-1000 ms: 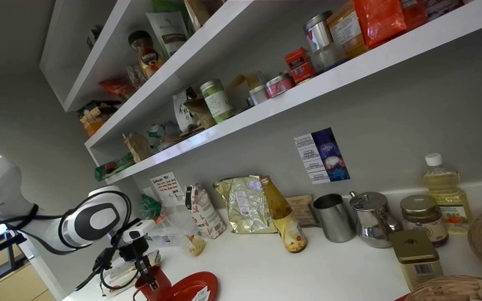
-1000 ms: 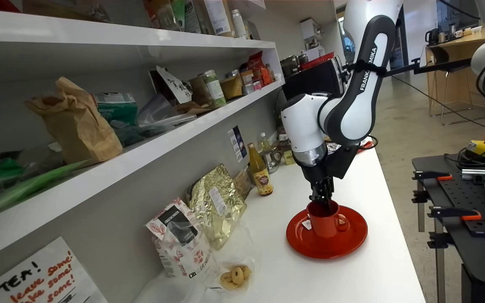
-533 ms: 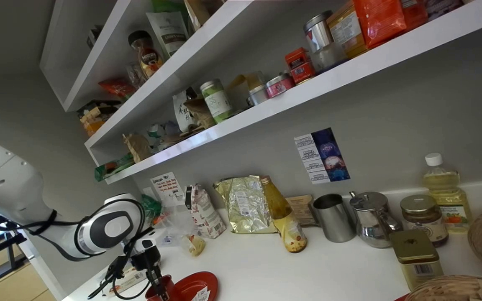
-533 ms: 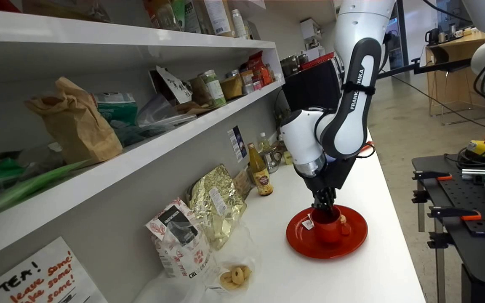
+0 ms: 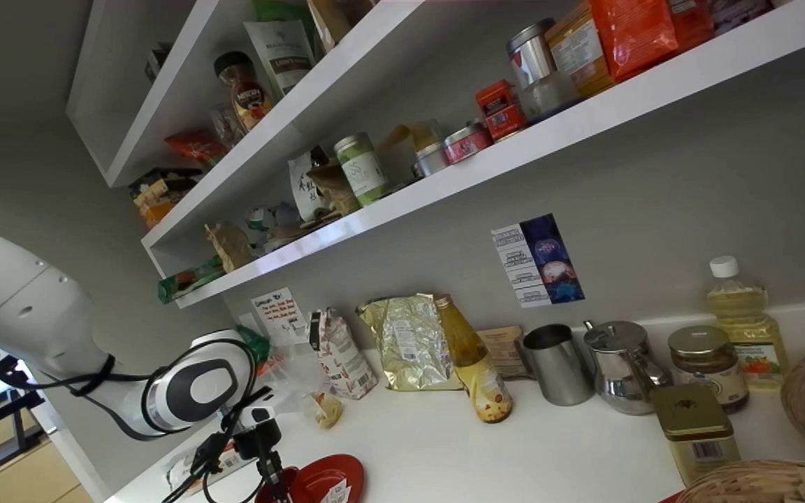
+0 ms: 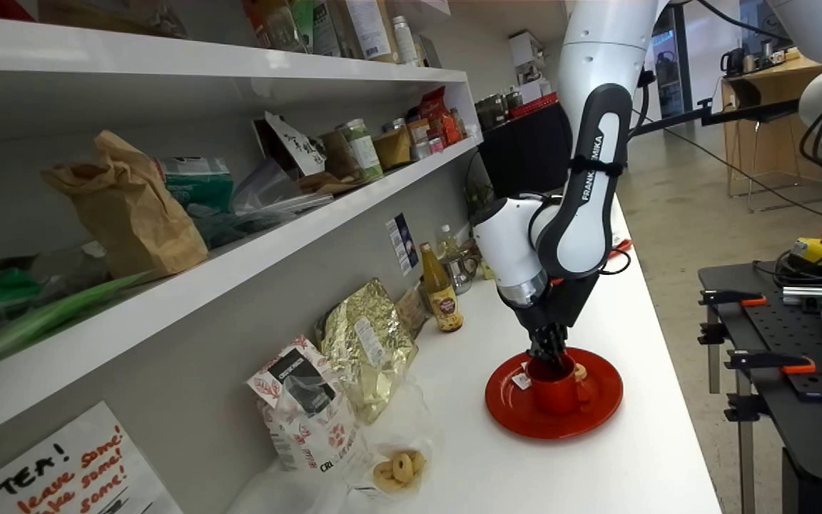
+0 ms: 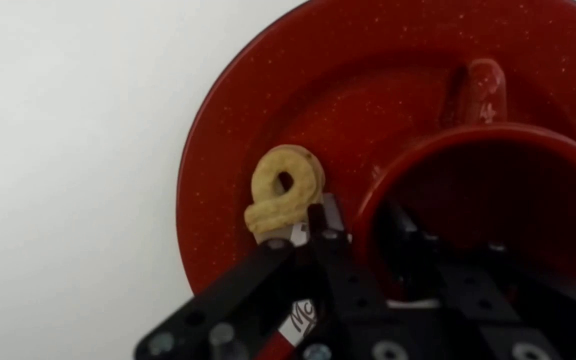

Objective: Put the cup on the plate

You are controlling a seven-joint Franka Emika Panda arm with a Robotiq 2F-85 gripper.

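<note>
The red cup (image 6: 552,394) is upright, with the flat round red plate (image 6: 507,410) beneath it. In an exterior view the cup (image 5: 291,476) is partly cut off below and overlaps the plate's (image 5: 332,469) near side. In the wrist view my gripper (image 7: 365,231) straddles the cup's rim, one finger inside and one outside, and is opening. The cup (image 7: 508,195) has its handle pointing away from the fingers, over the plate (image 7: 368,107). Whether its base touches the plate cannot be told. My gripper (image 6: 550,359) reaches down into the cup from above.
Ring biscuits (image 7: 285,187) and a white paper tag (image 7: 300,317) lie on the plate beside the cup. A bottle (image 6: 441,289), a gold foil bag (image 6: 368,350), a white-and-red bag (image 6: 307,407) and a clear bag with biscuits (image 6: 400,467) stand along the wall. A shelf (image 6: 240,275) overhangs.
My gripper and the cup have moved together, lower and rightward in an exterior view. The cup has come down, with the plate beneath it. The plate has not moved.
</note>
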